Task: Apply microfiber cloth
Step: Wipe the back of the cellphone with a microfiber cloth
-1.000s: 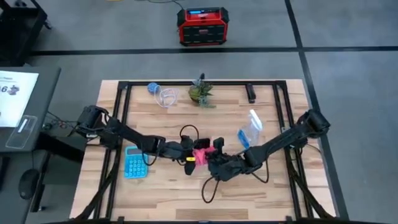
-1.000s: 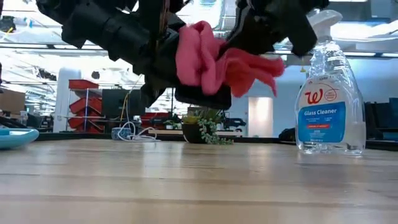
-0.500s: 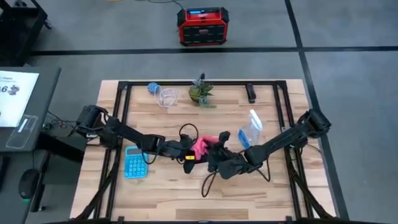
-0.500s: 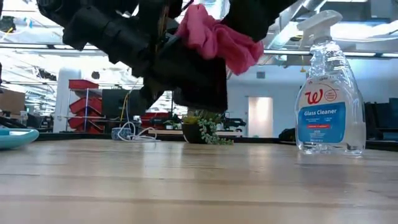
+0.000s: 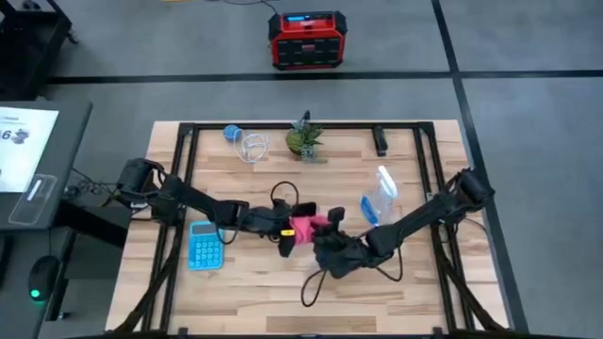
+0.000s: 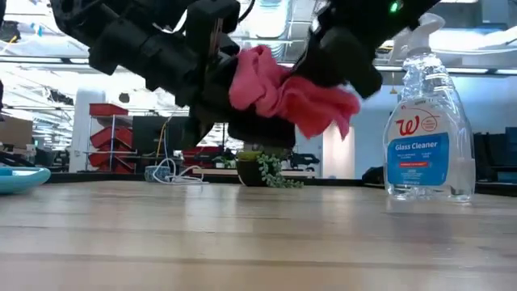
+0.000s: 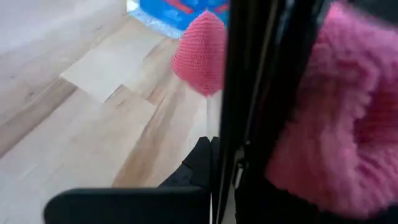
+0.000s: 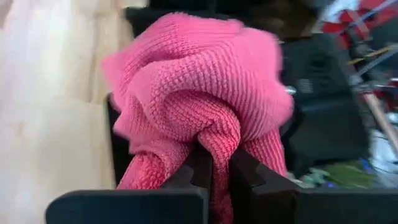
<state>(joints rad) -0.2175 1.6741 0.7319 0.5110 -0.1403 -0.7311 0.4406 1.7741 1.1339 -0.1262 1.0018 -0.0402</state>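
Observation:
The bright pink microfiber cloth (image 5: 307, 229) (image 6: 284, 87) is bunched up above mid-table, against a black phone (image 6: 258, 129) (image 7: 249, 93). The phone is lifted off the wood. My left gripper (image 5: 283, 229) reaches in from the table's left and is shut on the phone. From the right, my right gripper (image 5: 325, 241) (image 8: 222, 171) comes in, shut on the cloth. In the left wrist view the phone stands edge-on, with pink cloth on both sides of it. My left gripper holds the black phone between its two fingers, coming about level from the table's left. The phone's thin edge (image 7: 229, 177) runs down between them. The phone hangs clear of the table; the exact place of contact is hidden by the phone itself. My right gripper pinches a gathered fold (image 8: 217, 146) of the pink cloth between its two fingertips, several layers thick. It comes slanting from the table's right and near side. The bunched cloth stands beyond the fingers, lifted clear of the table and lying against the phone.
A glass cleaner spray bottle (image 5: 379, 198) (image 6: 426, 129) stands right of the grippers. A light blue calculator (image 5: 204, 247) lies to the left. A small potted plant (image 5: 303, 139) and a coiled cable (image 5: 247, 143) sit at the far edge. Bare wood lies along the near edge.
My right gripper has carried the bunched cloth up and toward the far edge over the phone, then back down and nearer, ending about where it began. It has stayed shut on the cloth. The phone has stayed lifted in my left gripper.

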